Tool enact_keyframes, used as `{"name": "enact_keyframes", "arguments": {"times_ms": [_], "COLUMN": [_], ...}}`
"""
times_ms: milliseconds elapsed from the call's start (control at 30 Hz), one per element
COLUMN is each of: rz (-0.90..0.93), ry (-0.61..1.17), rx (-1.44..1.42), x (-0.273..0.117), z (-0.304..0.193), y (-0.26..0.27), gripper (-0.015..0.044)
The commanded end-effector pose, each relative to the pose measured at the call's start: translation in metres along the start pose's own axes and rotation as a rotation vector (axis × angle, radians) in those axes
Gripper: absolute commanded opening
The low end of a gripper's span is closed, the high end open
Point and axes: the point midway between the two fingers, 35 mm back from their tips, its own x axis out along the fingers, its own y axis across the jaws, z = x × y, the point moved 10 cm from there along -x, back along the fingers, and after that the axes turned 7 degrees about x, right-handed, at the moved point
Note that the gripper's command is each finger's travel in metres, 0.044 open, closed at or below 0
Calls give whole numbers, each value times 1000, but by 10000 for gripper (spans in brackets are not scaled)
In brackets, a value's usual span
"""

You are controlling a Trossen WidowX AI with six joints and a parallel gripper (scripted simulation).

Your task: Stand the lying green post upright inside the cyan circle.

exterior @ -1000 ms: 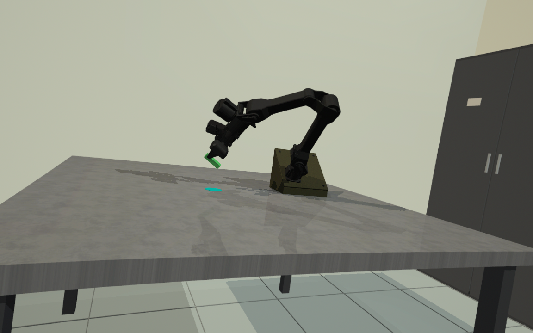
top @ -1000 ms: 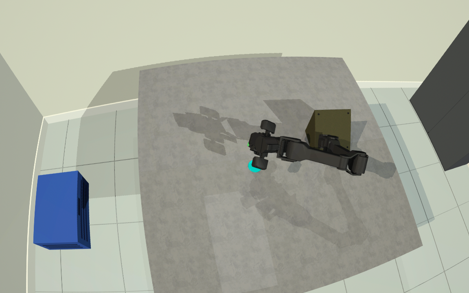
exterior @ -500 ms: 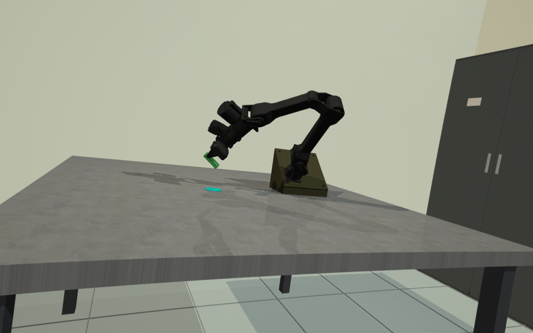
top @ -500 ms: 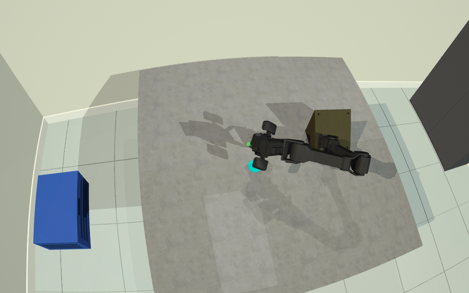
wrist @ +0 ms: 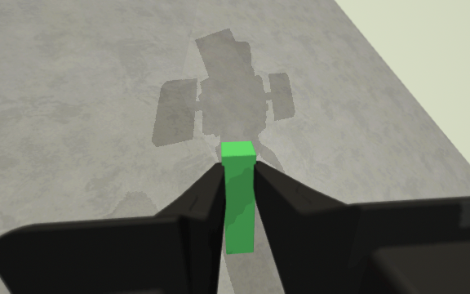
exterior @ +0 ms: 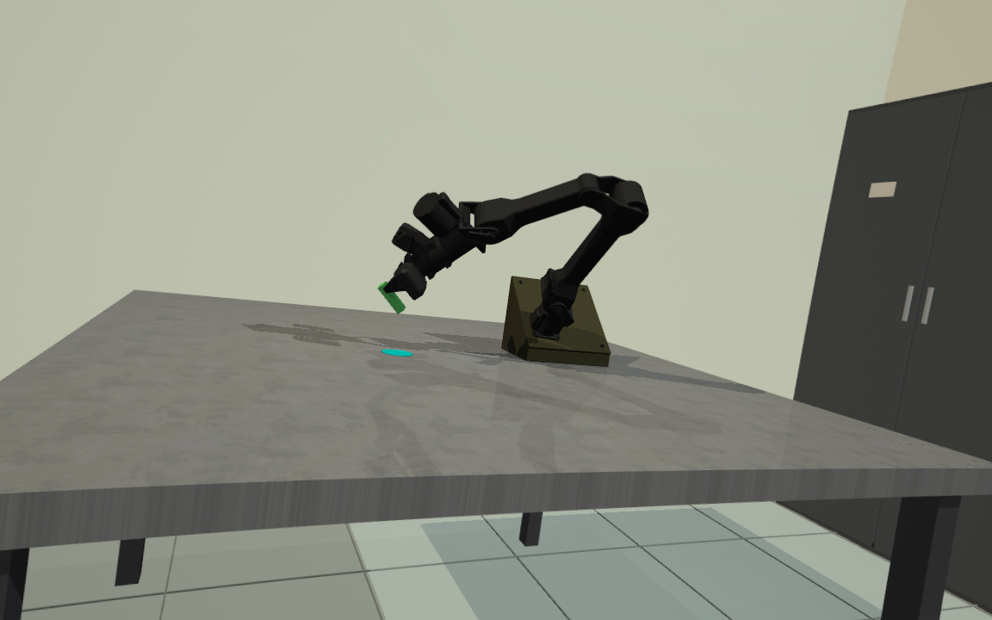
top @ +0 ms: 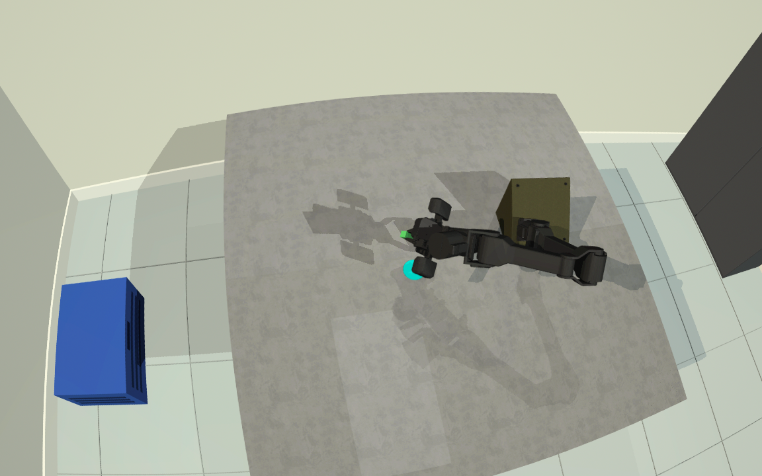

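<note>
My gripper (exterior: 407,291) is shut on the green post (exterior: 391,297) and holds it in the air above the grey table, tilted steeply. In the wrist view the post (wrist: 239,196) sits between my two black fingers with its end sticking out past the fingertips. In the overhead view only a small green tip (top: 406,234) shows in front of the wrist. The cyan circle (exterior: 397,353) lies flat on the table below and a little to the near side of the gripper. From overhead it is half hidden by the wrist (top: 411,270). It is out of the wrist view.
The arm's olive base block (top: 534,209) stands on the table behind the arm. A blue crate (top: 99,342) sits on the floor to the left of the table. A dark cabinet (exterior: 939,300) stands at the right.
</note>
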Motion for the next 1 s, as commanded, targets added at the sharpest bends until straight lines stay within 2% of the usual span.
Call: {"name": "enact_keyframes", "arguments": {"times_ms": [0,967], "rz": [1,49], "ry": [-26,-218], "rx": [11,76], "x": [0,-9], "z": [-4,-24], "y": [0,-1], "gripper": [23,23]}}
